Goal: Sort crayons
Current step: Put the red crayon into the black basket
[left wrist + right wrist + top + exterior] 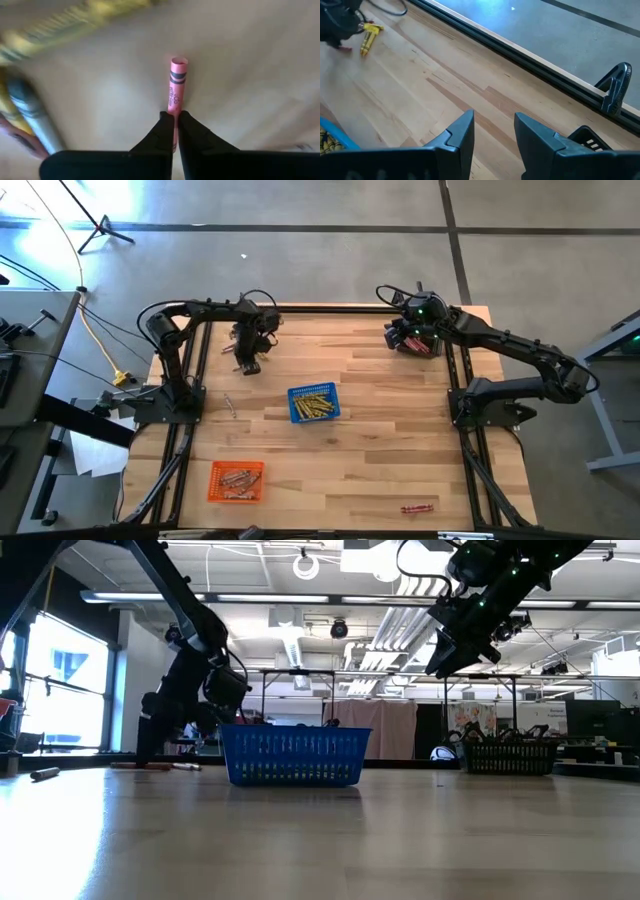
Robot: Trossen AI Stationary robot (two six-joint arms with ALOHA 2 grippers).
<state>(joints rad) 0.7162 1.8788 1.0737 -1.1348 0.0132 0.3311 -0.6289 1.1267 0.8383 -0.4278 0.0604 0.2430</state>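
Pinched between the fingers of the left gripper, a pink crayon juts straight out past the tips, over the table at about eleven o'clock from the blue basket. Other loose crayons lie close beside it. At the blue basket's one o'clock, the right gripper hangs parted and empty near the dark basket.

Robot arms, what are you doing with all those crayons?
They are sorting crayons by colour. The left gripper is shut on a pink crayon, near the far edge of the wooden table. The right gripper is open and holds nothing, above the dark basket. The blue basket holds yellow crayons, and the orange basket holds brownish ones. A few red crayons lie loose.
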